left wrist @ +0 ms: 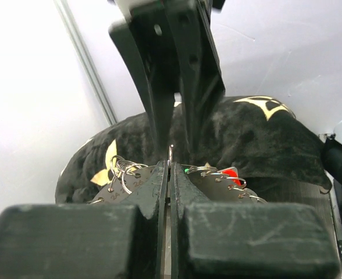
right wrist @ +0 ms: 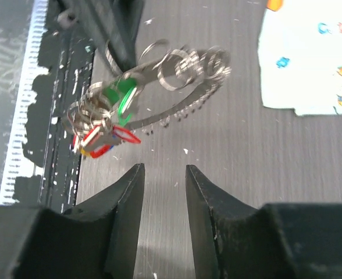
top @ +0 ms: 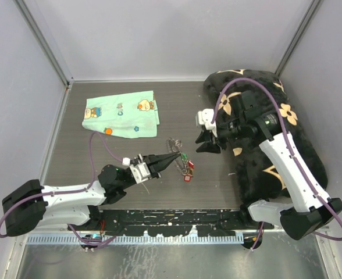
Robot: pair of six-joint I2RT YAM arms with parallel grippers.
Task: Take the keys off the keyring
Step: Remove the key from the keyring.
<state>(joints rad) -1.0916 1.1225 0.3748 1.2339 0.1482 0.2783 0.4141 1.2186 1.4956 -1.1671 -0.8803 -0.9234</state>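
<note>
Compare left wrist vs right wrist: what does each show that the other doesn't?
Left wrist only: a close-up of the left pincer shut on the wire of the keyring, with the black gold-patterned cushion behind.
Right wrist only: the keyring's whole loop, and the mint-green cloth.
Both: the right pincer open and empty, and the keyring and its keys, with red and green heads visible.
</note>
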